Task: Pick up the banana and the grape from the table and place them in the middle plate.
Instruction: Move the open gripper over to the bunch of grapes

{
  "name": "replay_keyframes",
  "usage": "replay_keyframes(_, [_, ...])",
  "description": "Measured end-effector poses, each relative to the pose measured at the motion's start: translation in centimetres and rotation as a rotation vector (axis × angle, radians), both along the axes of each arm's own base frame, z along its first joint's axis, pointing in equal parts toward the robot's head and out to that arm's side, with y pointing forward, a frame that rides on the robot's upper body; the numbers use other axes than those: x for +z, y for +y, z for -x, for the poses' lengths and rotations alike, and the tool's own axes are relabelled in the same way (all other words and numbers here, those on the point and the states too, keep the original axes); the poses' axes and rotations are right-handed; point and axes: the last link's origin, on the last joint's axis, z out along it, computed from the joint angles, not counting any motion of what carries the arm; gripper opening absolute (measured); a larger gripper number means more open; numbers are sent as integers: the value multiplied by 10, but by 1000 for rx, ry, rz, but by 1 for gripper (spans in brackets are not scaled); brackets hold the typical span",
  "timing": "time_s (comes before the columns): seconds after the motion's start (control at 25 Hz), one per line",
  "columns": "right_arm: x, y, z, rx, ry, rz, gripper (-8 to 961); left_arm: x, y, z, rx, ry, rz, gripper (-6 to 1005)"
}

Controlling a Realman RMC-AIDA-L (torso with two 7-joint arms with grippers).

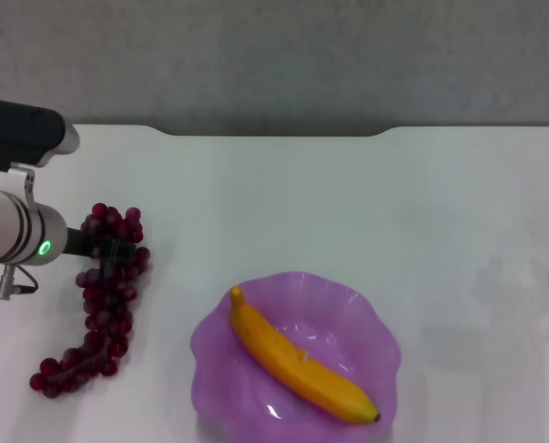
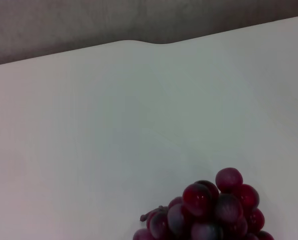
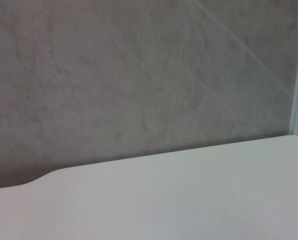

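Note:
The banana (image 1: 297, 360) lies diagonally inside the purple scalloped plate (image 1: 382, 325) at the front centre, dark tip toward the front right. The grape bunch (image 1: 106, 314) lies on the white table (image 1: 348, 203) at the left, curving toward the front. My left gripper (image 1: 114, 254) is down at the bunch's far end, among the top grapes. The left wrist view shows that end of the bunch (image 2: 214, 207) close below the camera. My right arm and gripper are out of view.
The table's notched far edge (image 1: 274, 135) meets a grey wall behind. The right wrist view shows only the table's far edge (image 3: 154, 160) and the wall. The left arm's silver forearm (image 1: 16, 231) reaches in from the left edge.

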Motion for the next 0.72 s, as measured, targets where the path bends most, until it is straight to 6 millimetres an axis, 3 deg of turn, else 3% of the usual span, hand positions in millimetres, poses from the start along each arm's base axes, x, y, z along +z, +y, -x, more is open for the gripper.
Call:
replay_keyframes(0.12, [0,0,0,0,0,0,562,0,0,1,8,-6,-4,848])
replay_keyframes(0.56, [0,0,0,-1,2,-1,562,-3,-3,6,29,-1,13,643])
replay_keyframes(0.72, [0,0,0,-1,3,0,562,-3,-3,5,15,2,10,449])
